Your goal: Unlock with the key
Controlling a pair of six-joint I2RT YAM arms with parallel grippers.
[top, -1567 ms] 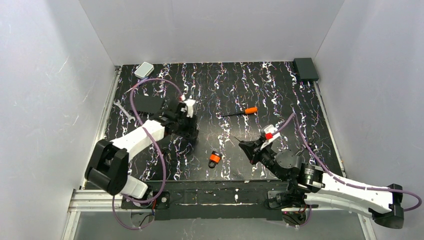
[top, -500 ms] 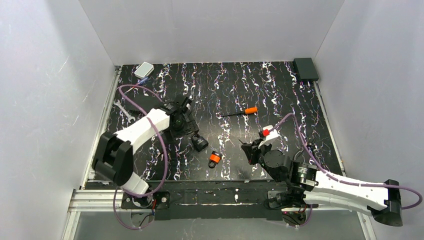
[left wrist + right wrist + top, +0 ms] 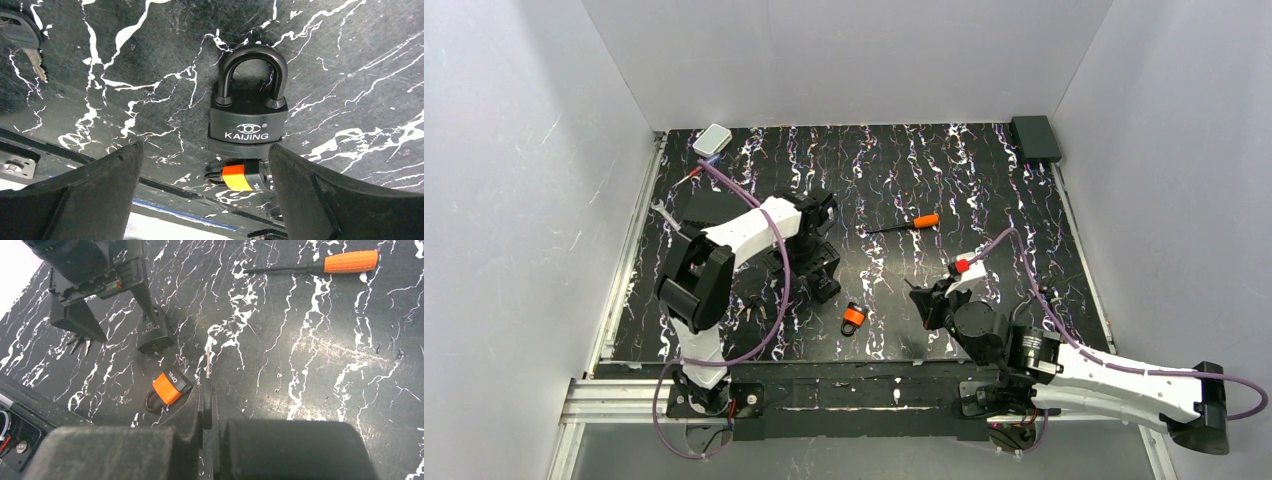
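Covering the cell floor: table (image 3: 984,190), a flat black top veined white and purple like marble. Clock places are read in the top view, 12 being far.
Left arm (image 3: 744,230): white shells, black joints and a purple cable, reaching from 7 o'clock toward the middle.
Right arm (image 3: 1114,380): same build, lying low from 5 o'clock.
Black box (image 3: 1035,137): matte slab at the 1 o'clock corner, closed, so its contents cannot be told.
Grey box (image 3: 712,138): pale rounded case at the 11 o'clock corner, closed, so its contents cannot be told.
Left gripper (image 3: 205,152): jaws released and spread wide, with one blunt black finger on each side of the black lock. Whether either touches it cannot be told.
Right gripper (image 3: 207,390): jaws clenched on the key, at 3 o'clock of the orange lock.
Black lock (image 3: 248,122): squat dark metal padlock lying flat at 7 o'clock of centre. Its arched shackle is seated and its face is lettered KAIJING.
Screwdriver (image 3: 914,222): thin dark shaft with a ribbed orange handle, at 2 o'clock of centre.
Wrench (image 3: 662,210): slim silver bar at the 9 o'clock edge, partly hidden by the left arm.
Orange lock (image 3: 167,387): small padlock with an orange body and a black shackle, lying at 5 o'clock of the black lock and just beside it.
Key (image 3: 208,360): its short pale blade juts from the right gripper's tips near the orange lock without touching it. Its head is hidden between the fingers.
Spare keys (image 3: 80,343): black heads and pale blades, on the table at 9 o'clock of the black lock.
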